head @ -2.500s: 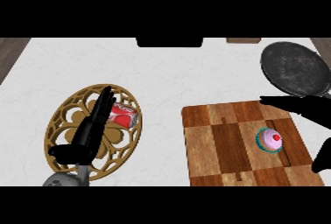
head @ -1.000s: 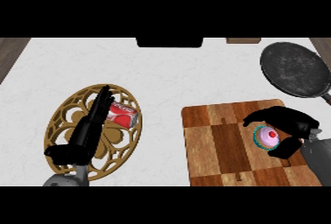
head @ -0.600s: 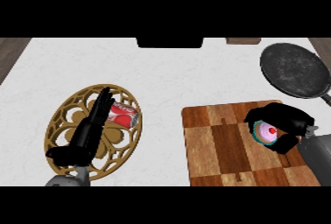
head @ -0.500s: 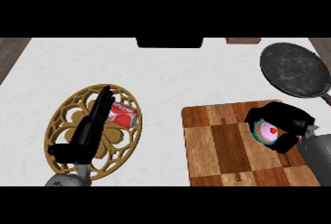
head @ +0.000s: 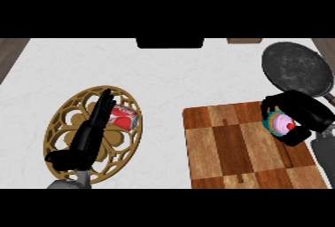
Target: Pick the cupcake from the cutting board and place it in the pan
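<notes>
One right hand (head: 302, 116) is clasping the cupcake (head: 281, 123) at the cutting board's (head: 242, 146) two o'clock edge, which we are judging ready for transfer to the pan (head: 297, 66) at twelve o'clock; left hand (head: 91, 128) is resting flat.

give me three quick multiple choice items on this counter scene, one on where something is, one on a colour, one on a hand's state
1. Where does the red drink can lie?
A. on the round golden openwork trivet
B. in the dark round pan
C. on the checkered wooden cutting board

2. What colour is the frosting of the cupcake?
A. blue
B. pink
C. yellow

3. What is the right hand doing?
A. resting flat on the white counter
B. curled round the cupcake
C. pressing on the pan

Answers:
1. A, the can lies on the trivet beside the left hand.
2. B, pink frosting shows with a red dot on top.
3. B, the black fingers wrap the cupcake over the board's right edge.
</notes>
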Controlling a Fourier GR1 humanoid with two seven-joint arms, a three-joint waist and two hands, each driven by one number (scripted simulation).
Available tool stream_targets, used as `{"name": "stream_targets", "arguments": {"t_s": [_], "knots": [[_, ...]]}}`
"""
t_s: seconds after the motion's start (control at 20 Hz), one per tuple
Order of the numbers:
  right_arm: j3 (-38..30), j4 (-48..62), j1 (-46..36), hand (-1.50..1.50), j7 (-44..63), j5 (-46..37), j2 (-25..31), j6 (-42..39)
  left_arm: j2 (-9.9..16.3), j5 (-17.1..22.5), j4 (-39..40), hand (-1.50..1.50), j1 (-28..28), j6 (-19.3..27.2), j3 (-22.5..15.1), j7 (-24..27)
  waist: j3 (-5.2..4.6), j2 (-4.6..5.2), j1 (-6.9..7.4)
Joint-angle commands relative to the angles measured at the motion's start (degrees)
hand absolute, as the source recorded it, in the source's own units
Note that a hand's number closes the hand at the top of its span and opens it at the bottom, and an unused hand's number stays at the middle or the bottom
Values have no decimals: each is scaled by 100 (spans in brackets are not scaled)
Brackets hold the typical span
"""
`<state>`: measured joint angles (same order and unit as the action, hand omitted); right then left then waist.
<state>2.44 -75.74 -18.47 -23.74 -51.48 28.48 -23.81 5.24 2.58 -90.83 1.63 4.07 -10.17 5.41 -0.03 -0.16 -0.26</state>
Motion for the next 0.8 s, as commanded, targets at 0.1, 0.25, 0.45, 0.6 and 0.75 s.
{"name": "stream_targets", "arguments": {"t_s": [0.1, 0.25, 0.45, 0.6, 0.75], "knots": [[-202, -1224, 263, 150, 1822, -240, -949, 534, -46, -107, 189, 0, 94, 72, 19, -17, -5, -20, -86], [-200, -1846, 468, 150, 2365, -446, -1381, 1034, 41, -1, -14, 0, -99, -42, 78, 55, -2, -25, -47], [-488, -2527, 539, 150, 2587, -136, -1654, 1150, -85, -92, -19, 0, -25, 59, 8, -47, 2, -4, -23], [-860, -2725, 260, 150, 2942, 161, -1752, 1039, -222, -131, 180, 0, 9, 92, -29, 103, 1, 6, -5], [-915, -2411, 309, 150, 3142, 145, -2133, 1477, -71, -104, 106, 0, -110, -55, 39, 122, 3, 14, 41]]}}
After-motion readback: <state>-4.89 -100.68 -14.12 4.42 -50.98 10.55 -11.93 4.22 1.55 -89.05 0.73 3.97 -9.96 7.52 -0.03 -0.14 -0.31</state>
